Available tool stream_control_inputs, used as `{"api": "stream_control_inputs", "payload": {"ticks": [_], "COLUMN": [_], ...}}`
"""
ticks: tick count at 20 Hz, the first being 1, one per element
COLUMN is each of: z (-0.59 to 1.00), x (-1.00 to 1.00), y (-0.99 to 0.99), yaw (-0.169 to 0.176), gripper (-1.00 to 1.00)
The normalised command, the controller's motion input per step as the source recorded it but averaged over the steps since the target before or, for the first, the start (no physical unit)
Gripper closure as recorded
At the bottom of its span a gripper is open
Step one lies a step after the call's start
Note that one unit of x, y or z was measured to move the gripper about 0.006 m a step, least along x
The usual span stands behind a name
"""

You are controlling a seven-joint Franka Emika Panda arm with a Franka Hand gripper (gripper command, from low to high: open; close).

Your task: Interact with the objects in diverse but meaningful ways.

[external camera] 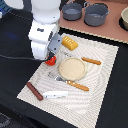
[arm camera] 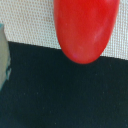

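A red tomato point(external camera: 50, 61) lies at the edge of the beige mat point(external camera: 100, 95), on the exterior view's left, directly under my gripper point(external camera: 49, 56). The arm's white body hides the fingers there. Seen from the wrist, the tomato point(arm camera: 86, 27) fills much of the picture at very close range, over the mat's border and the black table. A grey edge point(arm camera: 3, 52) may be a finger, and the gripper is open. On the mat are the ridged bread block point(external camera: 69, 43), tan plate point(external camera: 72, 68), fork point(external camera: 67, 81), knife point(external camera: 91, 61), sausage stick point(external camera: 34, 91) and white flat piece point(external camera: 55, 93).
Two grey pots point(external camera: 72, 11) point(external camera: 96, 14) and a bowl point(external camera: 125, 19) stand on a brown board at the back. Black tabletop point(external camera: 15, 40) surrounds the mat. A cable runs along the exterior view's left side.
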Motion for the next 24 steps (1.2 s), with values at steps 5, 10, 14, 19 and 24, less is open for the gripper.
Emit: {"api": "stream_control_inputs", "payload": {"ticks": [5, 10, 14, 19, 24], "z": [-0.30, -0.32, -0.40, -0.51, -0.53], "x": [0.00, 0.00, -0.07, -0.20, -0.23], "y": [-0.12, -0.21, -0.29, -0.31, -0.29], "yaw": [0.000, -0.006, -0.018, -0.024, -0.028], "gripper": [-1.00, -1.00, -1.00, 1.00, 1.00]}}
